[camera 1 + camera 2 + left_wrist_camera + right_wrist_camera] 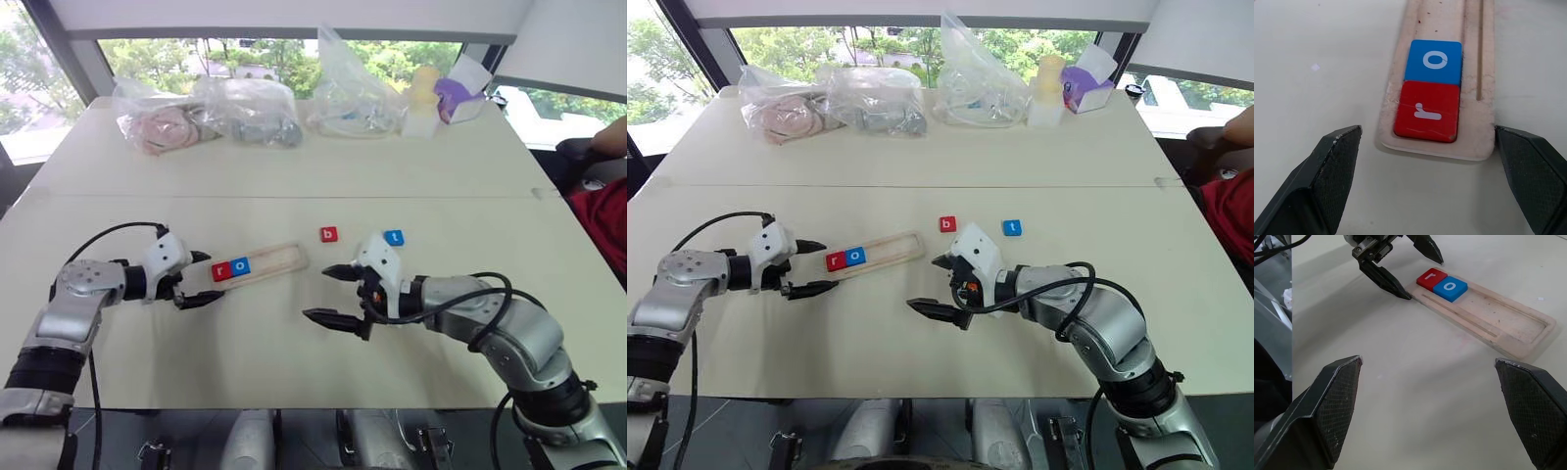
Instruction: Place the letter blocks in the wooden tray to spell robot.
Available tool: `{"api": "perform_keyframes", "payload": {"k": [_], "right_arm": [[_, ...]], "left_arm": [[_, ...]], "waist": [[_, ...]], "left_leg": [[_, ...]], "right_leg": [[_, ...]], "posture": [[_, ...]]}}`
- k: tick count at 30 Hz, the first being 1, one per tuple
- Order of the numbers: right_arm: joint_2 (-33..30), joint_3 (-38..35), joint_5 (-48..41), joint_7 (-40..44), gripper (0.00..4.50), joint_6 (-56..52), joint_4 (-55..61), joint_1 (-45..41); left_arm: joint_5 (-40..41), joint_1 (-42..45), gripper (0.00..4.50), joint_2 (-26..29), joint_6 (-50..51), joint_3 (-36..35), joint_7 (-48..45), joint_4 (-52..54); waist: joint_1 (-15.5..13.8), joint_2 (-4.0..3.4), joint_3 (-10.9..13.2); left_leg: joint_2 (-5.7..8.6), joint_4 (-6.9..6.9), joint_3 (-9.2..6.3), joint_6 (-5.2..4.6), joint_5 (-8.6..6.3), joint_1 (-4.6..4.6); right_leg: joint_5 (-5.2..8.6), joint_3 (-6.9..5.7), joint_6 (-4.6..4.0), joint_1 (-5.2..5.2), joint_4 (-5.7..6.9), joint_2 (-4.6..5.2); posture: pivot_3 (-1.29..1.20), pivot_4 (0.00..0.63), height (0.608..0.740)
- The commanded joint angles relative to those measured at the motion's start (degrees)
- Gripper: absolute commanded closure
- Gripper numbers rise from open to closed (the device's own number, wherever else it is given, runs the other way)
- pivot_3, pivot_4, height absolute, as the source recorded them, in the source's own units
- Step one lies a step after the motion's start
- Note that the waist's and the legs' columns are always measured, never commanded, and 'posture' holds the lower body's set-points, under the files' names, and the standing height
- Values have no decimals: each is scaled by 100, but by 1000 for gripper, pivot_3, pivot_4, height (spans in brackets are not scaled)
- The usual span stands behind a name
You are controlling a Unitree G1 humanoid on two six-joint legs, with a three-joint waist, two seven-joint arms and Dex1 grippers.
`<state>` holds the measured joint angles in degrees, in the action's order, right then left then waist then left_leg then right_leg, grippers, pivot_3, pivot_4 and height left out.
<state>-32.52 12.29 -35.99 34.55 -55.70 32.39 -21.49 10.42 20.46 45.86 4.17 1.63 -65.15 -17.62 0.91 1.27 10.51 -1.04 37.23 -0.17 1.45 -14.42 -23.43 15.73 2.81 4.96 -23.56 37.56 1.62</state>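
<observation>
Windowed room, pale table [294, 157], bagged clutter [206, 113] at far edge, both end effectors spread apart, empty.

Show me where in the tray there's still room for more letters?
The wooden tray is bare from the blue o to its far end. Its near end is crowded: red r, the o, and the open left pincer around it.

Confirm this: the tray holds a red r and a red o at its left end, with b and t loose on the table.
One slip: the o block is blue, not red, as the left wrist view shows. The r block beside it in the wooden tray is red; the b block and t block lie loose on the table.
</observation>
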Motion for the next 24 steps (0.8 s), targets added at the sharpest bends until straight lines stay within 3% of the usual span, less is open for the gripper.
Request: {"api": "perform_keyframes", "payload": {"k": [1,7,11,12,18,24], "right_arm": [[-48,-127,118,59,39,197,-7,-96],[-93,-198,146,102,39,222,20,36],[-98,-266,146,34,0,191,76,129],[-104,-290,150,18,0,189,86,154],[-198,-568,180,-103,0,178,84,236],[-316,-1302,-53,-141,0,73,52,368]], "left_arm": [[-130,80,0,-83,44,189,-111,-209],[-220,183,0,-202,-14,421,-402,-412],[-319,215,1228,-229,-117,495,-466,-516],[-345,234,1355,-235,-141,501,-460,-530],[-527,541,1355,-301,-434,578,-451,-638],[-422,920,1355,-283,-635,728,-1079,-433]], "waist": [[-13,0,-1],[-19,-3,-7],[-19,-10,-13],[-18,-10,-14],[-33,-16,-18],[-27,-14,-17]], "left_leg": [[1,3,-2,0,0,1],[7,6,-3,0,0,4],[9,6,-3,0,0,5],[8,6,-5,0,0,6],[11,9,-5,0,0,8],[12,13,-5,0,0,4]], "right_leg": [[0,-1,0,3,0,0],[0,-2,1,10,0,3],[0,-2,1,12,0,5],[0,-2,1,13,0,5],[0,-2,1,18,0,6],[-1,-2,3,18,-1,5]], "posture": [[0,150,735],[0,150,735],[0,150,735],[0,150,735],[0,150,735],[0,150,735]]}}
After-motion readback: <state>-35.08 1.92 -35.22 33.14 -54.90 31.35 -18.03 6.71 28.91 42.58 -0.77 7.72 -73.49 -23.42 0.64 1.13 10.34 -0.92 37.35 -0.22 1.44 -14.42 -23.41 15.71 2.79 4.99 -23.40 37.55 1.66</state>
